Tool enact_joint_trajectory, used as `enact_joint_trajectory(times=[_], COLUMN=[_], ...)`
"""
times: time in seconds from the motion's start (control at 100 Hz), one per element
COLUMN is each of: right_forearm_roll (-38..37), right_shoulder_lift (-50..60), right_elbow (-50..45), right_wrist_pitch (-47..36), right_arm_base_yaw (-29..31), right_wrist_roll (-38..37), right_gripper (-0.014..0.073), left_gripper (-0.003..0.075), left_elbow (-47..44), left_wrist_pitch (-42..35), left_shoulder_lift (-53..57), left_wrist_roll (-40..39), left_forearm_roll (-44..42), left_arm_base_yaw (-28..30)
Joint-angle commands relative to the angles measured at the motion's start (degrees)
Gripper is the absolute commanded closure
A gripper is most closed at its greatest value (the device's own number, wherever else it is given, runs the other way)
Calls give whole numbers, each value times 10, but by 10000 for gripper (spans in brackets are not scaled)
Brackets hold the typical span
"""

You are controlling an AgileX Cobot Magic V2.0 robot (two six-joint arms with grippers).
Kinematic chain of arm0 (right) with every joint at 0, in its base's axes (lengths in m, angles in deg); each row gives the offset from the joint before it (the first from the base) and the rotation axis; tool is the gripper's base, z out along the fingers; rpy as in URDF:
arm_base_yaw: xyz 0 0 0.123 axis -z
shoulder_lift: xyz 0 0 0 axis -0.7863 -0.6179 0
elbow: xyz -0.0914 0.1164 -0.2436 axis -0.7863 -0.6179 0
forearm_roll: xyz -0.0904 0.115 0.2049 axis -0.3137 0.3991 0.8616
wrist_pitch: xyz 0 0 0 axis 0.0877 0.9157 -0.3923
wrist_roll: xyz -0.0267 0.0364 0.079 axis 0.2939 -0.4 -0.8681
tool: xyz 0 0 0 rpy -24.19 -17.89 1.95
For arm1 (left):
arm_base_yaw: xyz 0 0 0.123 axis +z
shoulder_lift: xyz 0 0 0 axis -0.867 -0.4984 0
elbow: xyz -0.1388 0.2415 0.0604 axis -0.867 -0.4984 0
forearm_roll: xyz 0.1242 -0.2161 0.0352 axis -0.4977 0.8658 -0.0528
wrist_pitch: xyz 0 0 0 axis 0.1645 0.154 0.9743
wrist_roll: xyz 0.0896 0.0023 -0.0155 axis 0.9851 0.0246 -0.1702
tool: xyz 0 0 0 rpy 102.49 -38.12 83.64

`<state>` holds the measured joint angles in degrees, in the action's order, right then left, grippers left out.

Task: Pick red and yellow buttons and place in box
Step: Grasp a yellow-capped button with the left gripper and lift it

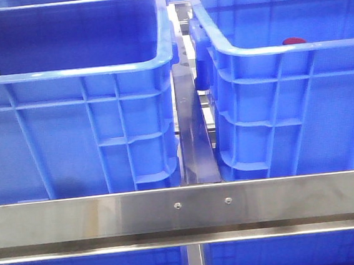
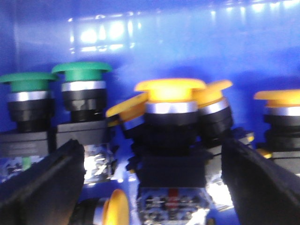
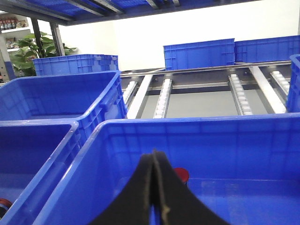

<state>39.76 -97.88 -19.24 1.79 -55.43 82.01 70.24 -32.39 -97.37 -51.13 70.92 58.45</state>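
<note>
Front view: two blue crates stand side by side behind a steel rail (image 1: 184, 210), a narrow steel channel between them. The left crate (image 1: 74, 105) shows only a dark shape at its far left edge, inside the rim; whether that is the left hand cannot be told here. In the right crate, the box (image 1: 286, 97), a sliver of the red button (image 1: 293, 40) peeks over the near rim. No yellow pieces show in this view.

Left wrist view: this is the picture that best shows the left crate's contents. The left hand (image 2: 152, 187) is released, its two dark fingers (image 2: 42, 187) spread wide. Between them, upright and close, stands a yellow button (image 2: 169, 91) on its black body. Two more yellow caps lean against it, one on each side, touching it. Beyond one finger stand two green buttons (image 2: 82, 72); beyond the other, another yellow one (image 2: 281, 98). A further yellow cap (image 2: 115, 213) lies low, beside the gripped-for piece's base. The crate's blue wall rises just behind the row, so room there is tight.

Right wrist view: the right hand (image 3: 154, 187) is clenched, fingers pressed together on nothing, hanging above the box's (image 3: 197, 126) near side. The red button (image 3: 182, 174) lies on the box floor just past the fingertips. The floor around it is bare blue. Beyond the box's far rim run roller tracks (image 3: 164, 96) and more blue crates.
</note>
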Motion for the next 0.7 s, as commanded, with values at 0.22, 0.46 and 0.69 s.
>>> enact_joint_trajectory(times=[0.22,0.46,0.69], right_forearm_roll=[5,5,5], right_shoulder_lift=[-2,-2,-2], right_elbow=[13,13,13], right_wrist_pitch=[6,6,6], right_arm_base_yaw=[2,2,2], right_wrist_roll=[5,5,5], right_gripper=[661,661,661], left_gripper=[174,174,174], left_elbow=[19,19,19], left_wrist_pitch=[-41,-41,-33], left_shoulder_lift=[24,24,-5], left_wrist_roll=[0,0,0], left_forearm_roll=[3,3,3], left_arm_base_yaw=[0,0,0])
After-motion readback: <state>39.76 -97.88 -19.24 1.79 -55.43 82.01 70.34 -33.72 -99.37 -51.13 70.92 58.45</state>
